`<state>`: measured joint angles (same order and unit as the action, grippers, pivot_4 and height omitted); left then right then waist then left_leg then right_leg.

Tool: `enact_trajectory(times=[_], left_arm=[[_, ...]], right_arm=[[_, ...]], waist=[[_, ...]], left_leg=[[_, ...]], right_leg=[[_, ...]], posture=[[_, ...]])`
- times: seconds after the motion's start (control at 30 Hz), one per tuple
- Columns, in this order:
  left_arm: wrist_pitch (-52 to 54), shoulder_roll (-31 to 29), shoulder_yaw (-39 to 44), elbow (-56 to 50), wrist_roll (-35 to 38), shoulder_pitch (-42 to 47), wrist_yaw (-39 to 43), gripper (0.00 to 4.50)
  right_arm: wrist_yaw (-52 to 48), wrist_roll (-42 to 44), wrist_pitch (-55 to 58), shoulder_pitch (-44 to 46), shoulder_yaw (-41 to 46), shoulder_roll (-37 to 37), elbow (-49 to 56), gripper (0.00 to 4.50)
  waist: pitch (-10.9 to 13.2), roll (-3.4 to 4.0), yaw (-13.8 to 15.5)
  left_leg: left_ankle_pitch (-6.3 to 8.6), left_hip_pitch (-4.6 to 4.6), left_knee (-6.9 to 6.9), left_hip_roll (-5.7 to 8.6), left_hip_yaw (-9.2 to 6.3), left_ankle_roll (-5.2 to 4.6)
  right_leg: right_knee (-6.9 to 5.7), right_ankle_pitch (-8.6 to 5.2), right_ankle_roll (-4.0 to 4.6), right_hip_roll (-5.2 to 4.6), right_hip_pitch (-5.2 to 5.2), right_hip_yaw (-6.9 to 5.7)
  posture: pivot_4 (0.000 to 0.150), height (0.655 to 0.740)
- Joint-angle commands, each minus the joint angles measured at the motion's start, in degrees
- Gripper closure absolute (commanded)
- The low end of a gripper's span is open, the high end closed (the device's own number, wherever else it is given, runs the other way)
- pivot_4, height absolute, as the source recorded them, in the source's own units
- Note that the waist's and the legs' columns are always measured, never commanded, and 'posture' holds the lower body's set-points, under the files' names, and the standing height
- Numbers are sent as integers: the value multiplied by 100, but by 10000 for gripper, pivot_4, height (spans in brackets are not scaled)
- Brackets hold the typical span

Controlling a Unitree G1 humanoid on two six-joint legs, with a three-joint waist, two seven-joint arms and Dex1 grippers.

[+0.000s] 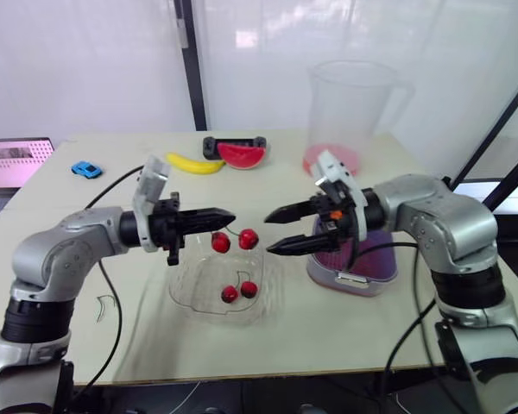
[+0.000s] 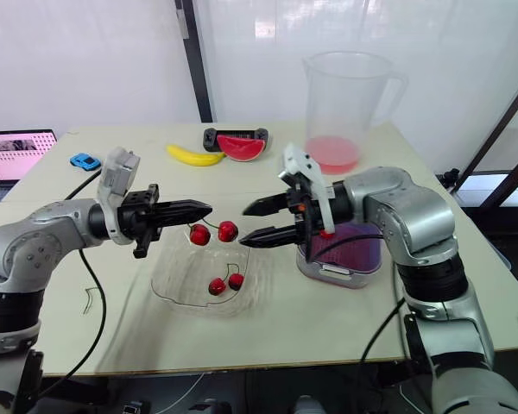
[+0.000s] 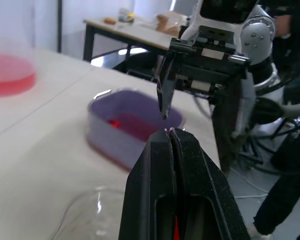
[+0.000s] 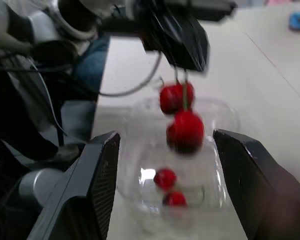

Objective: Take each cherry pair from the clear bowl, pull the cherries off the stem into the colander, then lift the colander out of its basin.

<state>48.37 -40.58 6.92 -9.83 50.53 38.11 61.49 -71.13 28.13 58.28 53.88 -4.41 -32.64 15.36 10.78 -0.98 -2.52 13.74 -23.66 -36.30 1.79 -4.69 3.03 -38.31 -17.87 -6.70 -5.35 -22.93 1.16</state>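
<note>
Centre frame: the left gripper (image 1: 230, 216), fingers pinched together on the stem, dangles a cherry pair (image 1: 234, 241) above the clear bowl (image 1: 186, 293), which holds another pair (image 1: 239, 291). The right gripper (image 1: 270, 233) faces it, jaws apart, seemingly ready to pluck a cherry toward the purple colander (image 1: 375, 259), centre right.

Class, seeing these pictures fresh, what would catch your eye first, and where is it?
A red cherry pair dangles by its stem from the shut left gripper, above the clear bowl. The open right gripper faces it from the other side, near the purple colander. Another pair lies in the bowl.
</note>
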Motion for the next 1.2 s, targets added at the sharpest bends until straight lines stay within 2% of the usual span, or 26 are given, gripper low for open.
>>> enact_trajectory(times=[0.03, 0.5, 0.6, 0.67, 1.2], left_arm=[[-4, 0, 4, -59, 53, 144, 47, 45000], [190, 143, 72, -140, 210, 216, -148, 45000], [166, 137, 76, -111, 205, 245, -144, 45000], [153, 147, 72, -112, 208, 262, -137, 45000], [73, 173, 66, -99, 154, 237, -147, 45000]], right_arm=[[392, 72, -132, 95, -188, 203, 49, 13251], [666, -172, -1051, -41, -894, 220, -375, 13251], [713, -227, -1111, -49, -953, 211, -441, 21972], [705, -299, -1194, -57, -1019, 161, -465, 30731], [653, -379, -1297, -73, -997, 8, -627, 30731]], waist=[[0, 0, 3], [0, 0, -1], [0, 0, 0], [0, 0, 0], [0, 0, 1]], left_leg=[[0, 0, 0, 3, 1, 0], [-1, 0, -3, 15, -1, 2], [-1, 0, -3, 15, -1, 2], [-1, 0, -3, 16, -1, 2], [-1, 0, -3, 16, -1, 1]], right_leg=[[1, 0, 0, -3, 0, 1], [-1, 0, -1, -9, 0, 0], [-1, 0, -1, -9, 0, 1], [-1, 0, -1, -9, 0, 1], [-1, 0, -1, -10, 1, 1]], posture=[[1500, 7400], [1500, 7400], [1500, 7400], [1500, 7400], [1500, 7400]])
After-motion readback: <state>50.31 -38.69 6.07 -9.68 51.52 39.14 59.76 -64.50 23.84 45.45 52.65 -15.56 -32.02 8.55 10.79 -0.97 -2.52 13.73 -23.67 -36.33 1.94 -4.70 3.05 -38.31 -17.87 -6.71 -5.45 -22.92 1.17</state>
